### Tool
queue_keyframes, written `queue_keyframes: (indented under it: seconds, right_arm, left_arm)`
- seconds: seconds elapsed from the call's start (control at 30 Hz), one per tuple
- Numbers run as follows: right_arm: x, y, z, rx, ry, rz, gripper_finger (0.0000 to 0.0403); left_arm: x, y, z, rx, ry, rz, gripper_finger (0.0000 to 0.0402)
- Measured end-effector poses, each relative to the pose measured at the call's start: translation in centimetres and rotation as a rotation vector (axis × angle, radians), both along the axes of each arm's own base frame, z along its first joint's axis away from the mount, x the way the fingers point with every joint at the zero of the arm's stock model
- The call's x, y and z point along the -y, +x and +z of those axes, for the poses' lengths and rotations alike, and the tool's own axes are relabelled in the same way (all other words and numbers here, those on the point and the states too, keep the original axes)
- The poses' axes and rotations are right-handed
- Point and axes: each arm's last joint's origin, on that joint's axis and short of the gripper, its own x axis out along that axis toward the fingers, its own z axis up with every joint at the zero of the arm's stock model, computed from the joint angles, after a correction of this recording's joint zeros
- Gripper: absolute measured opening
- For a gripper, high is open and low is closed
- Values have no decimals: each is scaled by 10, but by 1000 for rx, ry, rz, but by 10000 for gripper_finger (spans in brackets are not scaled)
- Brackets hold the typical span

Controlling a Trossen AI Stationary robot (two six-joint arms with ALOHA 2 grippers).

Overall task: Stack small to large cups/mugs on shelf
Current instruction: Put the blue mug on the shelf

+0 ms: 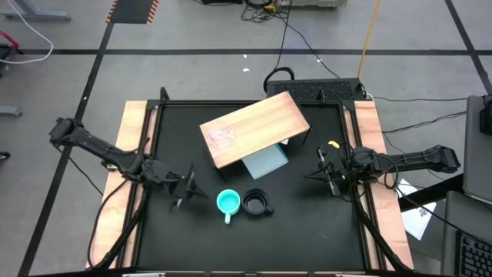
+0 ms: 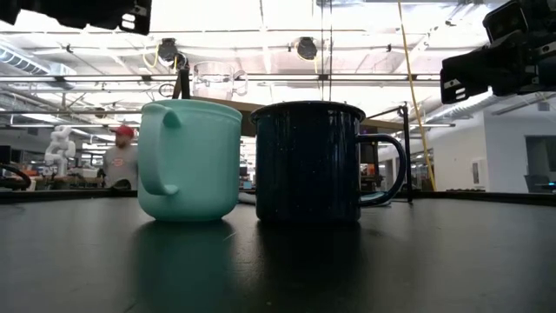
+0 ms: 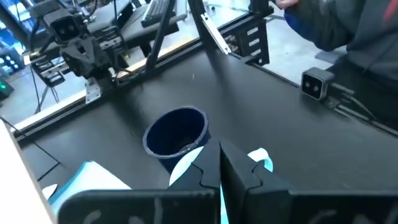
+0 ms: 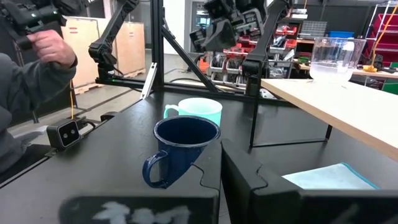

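The small clear glass cup stands upright on the light wooden shelf, near its left end; it also shows in the right wrist view. The turquoise mug and the black mug stand upright side by side on the black table in front of the shelf. My left gripper is shut and empty just left of the turquoise mug. My right gripper is shut and empty, well to the right of the black mug.
A pale blue-grey sheet lies on the table under the shelf's near edge. A small camera box sits at the table's near edge. A person's hand and sleeve show beyond it. Wooden side rails border the table.
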Motion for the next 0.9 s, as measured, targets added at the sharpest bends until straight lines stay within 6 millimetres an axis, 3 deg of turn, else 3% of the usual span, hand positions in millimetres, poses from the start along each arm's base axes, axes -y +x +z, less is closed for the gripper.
queue_keyframes:
  seconds: [0.23, 0.43, 0.63, 0.9]
  right_arm:
    - [0, 0, 0, -1, 3, 0, 0]
    - [0, 0, 0, 0, 3, 0, 0]
    - [0, 0, 0, 0, 3, 0, 0]
    - [0, 0, 0, 0, 0, 0, 0]
  left_arm:
    - [-3, -6, -26, 2, 49, 68, 0]
    - [-3, -10, -36, 105, 7, 59, 0]
    - [-2, -16, -44, 172, -5, 19, 0]
    - [-3, -16, -40, 244, -7, 30, 0]
